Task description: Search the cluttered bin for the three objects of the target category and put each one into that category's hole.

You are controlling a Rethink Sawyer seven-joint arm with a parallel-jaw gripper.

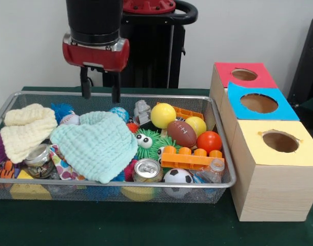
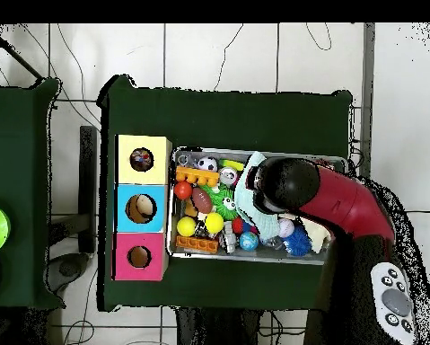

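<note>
My gripper (image 1: 100, 91) hangs open and empty over the wire bin (image 1: 115, 184), just above a mint cloth (image 1: 97, 146). In the bin's right half lie a big yellow ball (image 1: 162, 115), a smaller yellow ball (image 1: 196, 124), a brown football (image 1: 182, 133), an orange-red ball (image 1: 209, 142) and a soccer ball (image 1: 177, 177). Right of the bin stand three boxes with holes on top: red (image 1: 243, 75), blue (image 1: 259, 102) and yellow (image 1: 280, 142). In the overhead view the arm (image 2: 294, 184) hides the gripper and much of the bin's half away from the boxes.
The bin also holds a cream cloth (image 1: 25, 130), a drink can (image 1: 147, 170), an orange toy brick (image 1: 190, 159), a green fuzzy toy with eyes (image 1: 149, 141), a clear bottle (image 1: 210, 171) and a jar (image 1: 38, 156). Something dark shows inside the yellow box's hole (image 2: 142, 160).
</note>
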